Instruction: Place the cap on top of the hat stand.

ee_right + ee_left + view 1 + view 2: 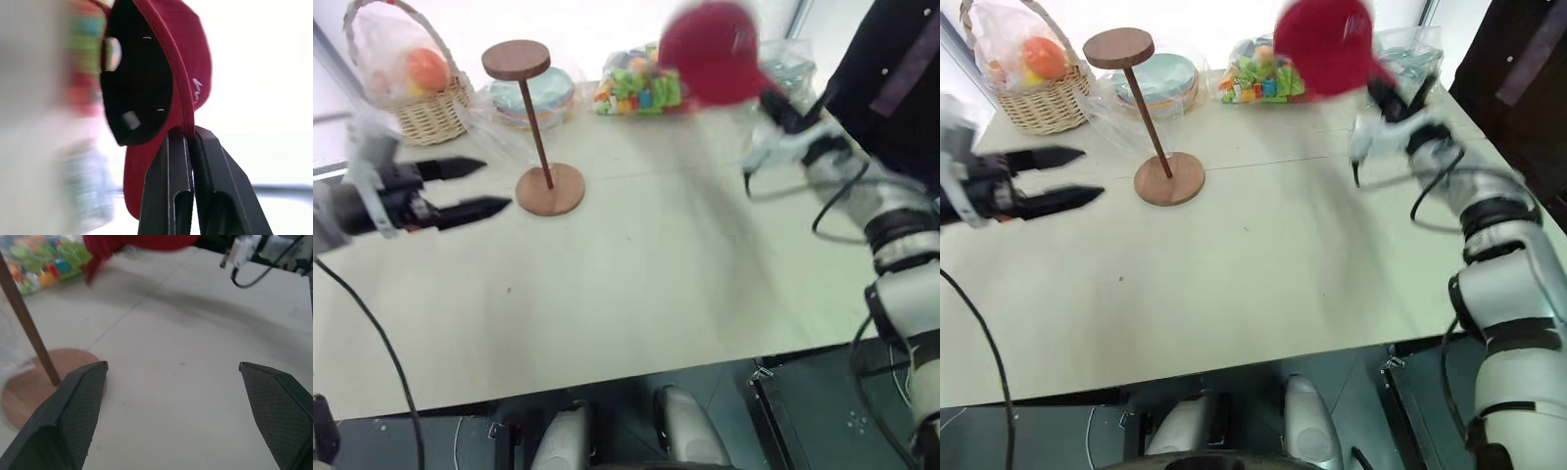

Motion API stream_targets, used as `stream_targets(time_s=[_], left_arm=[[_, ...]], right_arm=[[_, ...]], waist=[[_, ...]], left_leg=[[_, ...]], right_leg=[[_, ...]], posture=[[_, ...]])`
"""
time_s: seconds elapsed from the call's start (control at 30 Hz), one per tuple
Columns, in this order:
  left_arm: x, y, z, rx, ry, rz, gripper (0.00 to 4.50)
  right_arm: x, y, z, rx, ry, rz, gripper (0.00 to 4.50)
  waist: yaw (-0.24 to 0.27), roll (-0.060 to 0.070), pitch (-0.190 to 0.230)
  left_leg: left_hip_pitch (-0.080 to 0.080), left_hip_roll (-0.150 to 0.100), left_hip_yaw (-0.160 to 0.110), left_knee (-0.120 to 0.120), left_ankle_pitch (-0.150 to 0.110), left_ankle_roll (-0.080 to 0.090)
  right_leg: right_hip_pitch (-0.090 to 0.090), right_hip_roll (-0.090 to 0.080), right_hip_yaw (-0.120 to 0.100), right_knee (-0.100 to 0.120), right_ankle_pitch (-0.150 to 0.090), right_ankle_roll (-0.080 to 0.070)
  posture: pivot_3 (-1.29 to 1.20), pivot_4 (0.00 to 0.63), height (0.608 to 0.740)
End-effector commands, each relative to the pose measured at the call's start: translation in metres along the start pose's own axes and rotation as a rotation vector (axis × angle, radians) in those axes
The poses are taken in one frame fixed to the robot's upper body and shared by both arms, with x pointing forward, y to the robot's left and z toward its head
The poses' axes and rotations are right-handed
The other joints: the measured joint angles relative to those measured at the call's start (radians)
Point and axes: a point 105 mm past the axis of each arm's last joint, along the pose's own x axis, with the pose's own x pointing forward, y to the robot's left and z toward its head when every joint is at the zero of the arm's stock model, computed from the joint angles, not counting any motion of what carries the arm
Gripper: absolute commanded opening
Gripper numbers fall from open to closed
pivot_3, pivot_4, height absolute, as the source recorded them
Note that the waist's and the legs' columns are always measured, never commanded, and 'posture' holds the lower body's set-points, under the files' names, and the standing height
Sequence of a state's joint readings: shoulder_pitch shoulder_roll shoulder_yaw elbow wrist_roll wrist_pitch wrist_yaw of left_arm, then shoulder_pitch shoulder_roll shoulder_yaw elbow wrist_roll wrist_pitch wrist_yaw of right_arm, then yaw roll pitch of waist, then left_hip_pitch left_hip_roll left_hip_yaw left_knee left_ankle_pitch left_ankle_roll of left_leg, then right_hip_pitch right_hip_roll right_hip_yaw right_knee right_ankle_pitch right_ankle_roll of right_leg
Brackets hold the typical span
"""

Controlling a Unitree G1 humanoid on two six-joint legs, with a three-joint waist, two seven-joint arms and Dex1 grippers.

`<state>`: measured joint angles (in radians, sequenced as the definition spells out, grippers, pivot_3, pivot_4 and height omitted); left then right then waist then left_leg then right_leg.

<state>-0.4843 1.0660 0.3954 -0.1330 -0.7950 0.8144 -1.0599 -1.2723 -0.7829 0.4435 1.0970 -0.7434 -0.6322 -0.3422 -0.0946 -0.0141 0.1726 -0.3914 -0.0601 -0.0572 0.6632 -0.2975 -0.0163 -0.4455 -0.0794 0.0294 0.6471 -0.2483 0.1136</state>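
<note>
Right wrist view shows the right gripper [188,134] with jaws clamped on the brim edge of the cap [161,73], which hangs in the air well right of the stand [533,132]. The left gripper [475,188], jaws wide and holding nothing, hovers just left of the stand's base. Behind the stand on the desk [636,294] sit a basket [416,93], stacked plates [533,98] and a bag of coloured blocks [636,88]; nothing stands between cap and stand.

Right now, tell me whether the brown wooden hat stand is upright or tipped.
Upright. The brown wooden hat stand rests its round base flat on the table, top disc bare; the dark red fabric cap hangs in the right pincer.
</note>
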Motion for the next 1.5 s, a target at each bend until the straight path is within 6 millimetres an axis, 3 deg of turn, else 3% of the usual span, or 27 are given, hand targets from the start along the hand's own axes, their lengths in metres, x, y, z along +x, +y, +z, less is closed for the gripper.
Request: stream_targets(time_s=[0.03,0.1,0.2,0.4,0.6,1.3,1.5], left_arm=[[-0.017,0.008,0.028,0.069,-0.041,0.034,4.50],[-0.022,0.017,0.032,0.099,-0.027,0.064,4.50],[-0.027,0.026,0.034,0.128,-0.011,0.095,4.50],[-0.039,0.037,0.040,0.152,-0.006,0.147,4.50],[-0.050,0.041,0.039,0.142,0.001,0.193,4.50],[-0.030,0.050,0.017,0.090,-0.014,0.176,4.50],[-0.020,0.054,0.014,0.080,-0.017,0.161,4.50]], right_arm=[[0.031,-0.080,0.017,0.073,-0.021,-0.187,0.04],[0.047,-0.099,0.041,0.112,-0.061,-0.202,0.04],[0.062,-0.111,0.081,0.164,-0.133,-0.194,0.04],[0.072,-0.107,0.164,0.250,-0.264,-0.093,0.04],[0.074,-0.110,0.207,0.271,-0.316,-0.045,0.04],[0.045,-0.059,0.249,0.286,-0.405,0.143,0.04],[0.031,-0.030,0.257,0.233,-0.411,0.183,0.04]], waist=[[0.001,0.000,0.000],[0.001,0.000,0.000],[0.001,0.000,0.000],[-0.001,0.000,0.000],[0.004,0.000,0.000],[-0.001,0.000,0.000],[0.001,-0.001,-0.001]], left_leg=[[0.000,0.000,-0.001,0.000,0.000,0.000],[0.000,0.000,-0.001,-0.001,0.000,0.000],[0.000,0.000,-0.001,0.001,0.000,0.001],[-0.002,0.000,-0.001,0.001,0.000,0.001],[-0.003,-0.001,-0.003,0.002,0.000,0.001],[-0.003,-0.001,-0.003,0.002,0.000,0.001],[-0.003,-0.002,-0.003,0.003,0.000,0.001]], right_leg=[[0.000,0.000,-0.001,0.000,0.000,0.000],[0.002,0.000,-0.001,0.000,0.000,0.000],[0.003,-0.001,-0.002,0.000,0.000,0.000],[-0.001,-0.001,-0.002,0.003,0.000,0.000],[0.000,-0.002,-0.004,0.002,0.000,0.000],[-0.001,-0.002,-0.004,0.003,0.000,0.000],[-0.001,-0.002,-0.004,0.004,0.000,0.000]], posture=[[0.00,0.150,0.740],[0.00,0.150,0.740],[0.00,0.150,0.740],[0.00,0.150,0.740],[0.00,0.150,0.740],[0.00,0.150,0.740],[0.00,0.150,0.740]])
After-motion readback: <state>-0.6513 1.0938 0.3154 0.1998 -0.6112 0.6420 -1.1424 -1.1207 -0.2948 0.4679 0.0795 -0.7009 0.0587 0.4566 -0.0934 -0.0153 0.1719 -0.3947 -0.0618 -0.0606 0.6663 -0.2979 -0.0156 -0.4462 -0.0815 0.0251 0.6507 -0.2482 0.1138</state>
